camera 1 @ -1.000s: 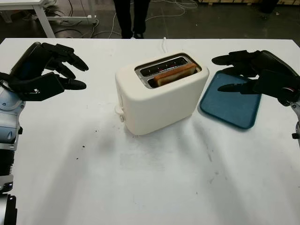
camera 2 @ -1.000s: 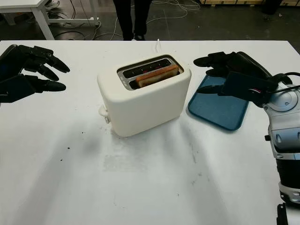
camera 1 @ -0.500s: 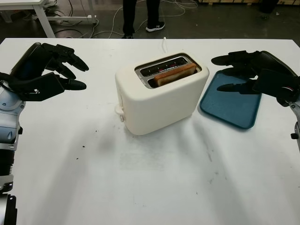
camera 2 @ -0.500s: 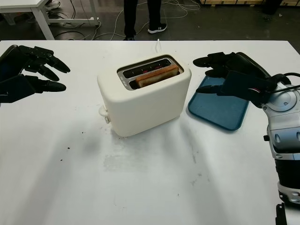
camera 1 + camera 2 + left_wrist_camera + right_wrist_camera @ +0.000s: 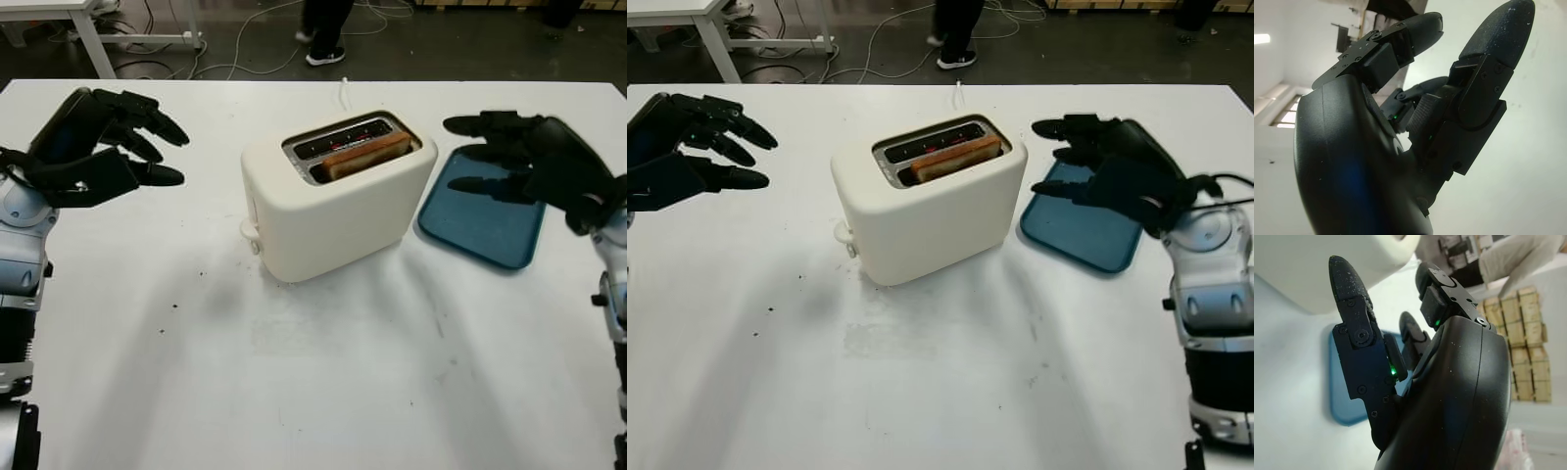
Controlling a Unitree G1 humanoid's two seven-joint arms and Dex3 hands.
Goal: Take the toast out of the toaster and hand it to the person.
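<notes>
1. While holding nothing, the left hand [image 5: 93, 147] is hovering open above the table's [image 5: 294, 392] left edge.
2. The toast [image 5: 364, 156] is sitting in the toaster's [image 5: 338, 201] near slot, mid-table toward the far edge.
3. The right hand [image 5: 534, 162] is hovering open and empty over the tray [image 5: 480, 220], near the right edge.
4. A person's feet [image 5: 321, 44] are showing beyond the far edge.

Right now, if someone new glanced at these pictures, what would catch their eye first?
Probably the cream toaster at the middle of the white table, with a slice of toast standing in its nearer slot. Next, the two black hands raised on either side, both open: the left hand left of it, the right hand above the blue tray.
</notes>
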